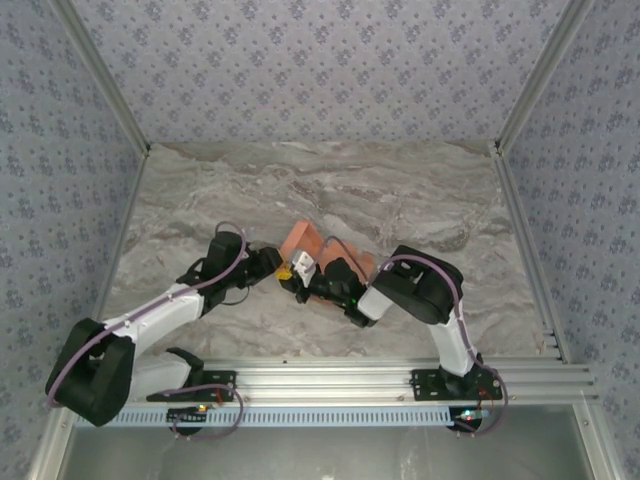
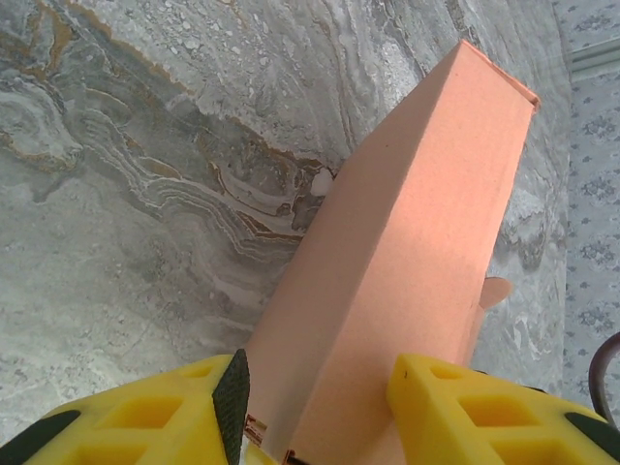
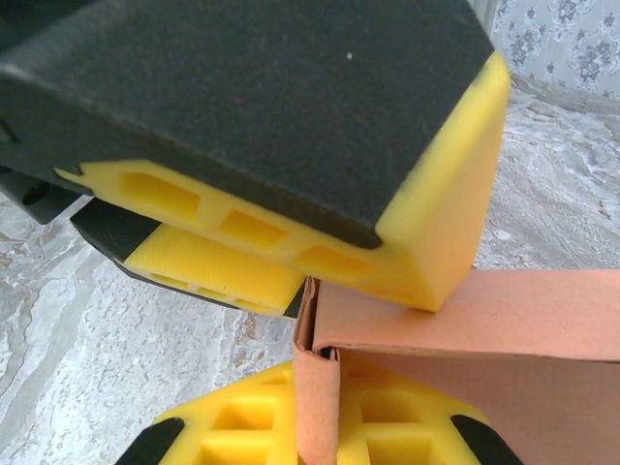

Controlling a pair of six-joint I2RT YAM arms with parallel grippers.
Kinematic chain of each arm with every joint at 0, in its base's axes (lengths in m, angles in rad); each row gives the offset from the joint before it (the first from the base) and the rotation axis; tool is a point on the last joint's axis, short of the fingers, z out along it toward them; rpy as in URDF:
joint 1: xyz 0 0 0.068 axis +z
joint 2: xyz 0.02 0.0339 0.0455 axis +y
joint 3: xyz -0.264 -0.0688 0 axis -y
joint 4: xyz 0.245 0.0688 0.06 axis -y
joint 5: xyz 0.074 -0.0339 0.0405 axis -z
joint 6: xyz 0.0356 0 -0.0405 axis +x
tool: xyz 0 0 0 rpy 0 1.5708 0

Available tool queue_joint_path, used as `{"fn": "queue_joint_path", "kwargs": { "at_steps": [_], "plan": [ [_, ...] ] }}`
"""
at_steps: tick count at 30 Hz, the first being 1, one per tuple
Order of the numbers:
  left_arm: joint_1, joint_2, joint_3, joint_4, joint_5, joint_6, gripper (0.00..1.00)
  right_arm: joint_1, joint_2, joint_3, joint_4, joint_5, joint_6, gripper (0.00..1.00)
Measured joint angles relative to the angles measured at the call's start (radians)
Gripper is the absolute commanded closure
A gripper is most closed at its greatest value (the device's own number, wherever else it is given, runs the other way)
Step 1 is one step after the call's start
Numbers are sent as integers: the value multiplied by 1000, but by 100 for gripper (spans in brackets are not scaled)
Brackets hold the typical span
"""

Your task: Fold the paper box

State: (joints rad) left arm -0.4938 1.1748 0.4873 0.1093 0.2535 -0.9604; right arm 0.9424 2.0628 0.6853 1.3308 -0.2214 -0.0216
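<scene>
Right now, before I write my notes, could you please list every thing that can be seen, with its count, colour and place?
paper box: 1, salmon-orange, middle of the table, partly raised, between the two grippers
table: 1, grey marble pattern, under everything
walls: 3, grey-blue with small flowers, left, back and right of the table
metal frame: 1, silver, near edge, under the arm bases
left arm: 1, black and white, reaching from near left to the middle
right arm: 1, black and white, reaching from near right
left gripper: 1, yellow and black, closed on the paper box
right gripper: 1, yellow and black, apparently pinching the box's corner edge
</scene>
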Motion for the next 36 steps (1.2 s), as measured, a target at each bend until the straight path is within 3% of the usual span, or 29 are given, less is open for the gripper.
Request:
{"fn": "queue_joint_path", "kwargs": {
  "at_steps": [5, 9, 12, 17, 21, 25, 28, 32, 34, 36],
  "plan": [
    [-4, 2, 3, 0, 3, 22, 54, -16, 6, 0, 13, -38, 0, 86],
    [-9, -21, 3, -24, -7, 46, 47, -21, 6, 0, 12, -59, -2, 86],
    [-13, -70, 10, -93, -7, 85, 34, -22, 4, 0, 2, -79, -17, 86],
    [37, -154, 90, -255, -15, 163, 26, -24, -71, -3, -152, -130, -95, 86],
    [133, -190, 138, -306, -19, 194, 25, -27, -213, 2, -449, -220, -269, 86],
    [221, -196, 138, -351, -18, 201, 25, -27, -321, 128, -940, -311, -563, 87],
    [269, -183, 137, -354, -10, 201, 25, -27, -325, 275, -1270, -313, -747, 87],
    [285, -156, 100, -319, 7, 200, 24, -29, -318, 411, -1577, -233, -909, 74],
    [285, -143, 71, -300, 18, 200, 24, -31, -307, 450, -1668, -172, -957, 63],
    [285, -129, 44, -285, 24, 200, 23, -37, -294, 473, -1738, -105, -991, 59]
  ]
}}
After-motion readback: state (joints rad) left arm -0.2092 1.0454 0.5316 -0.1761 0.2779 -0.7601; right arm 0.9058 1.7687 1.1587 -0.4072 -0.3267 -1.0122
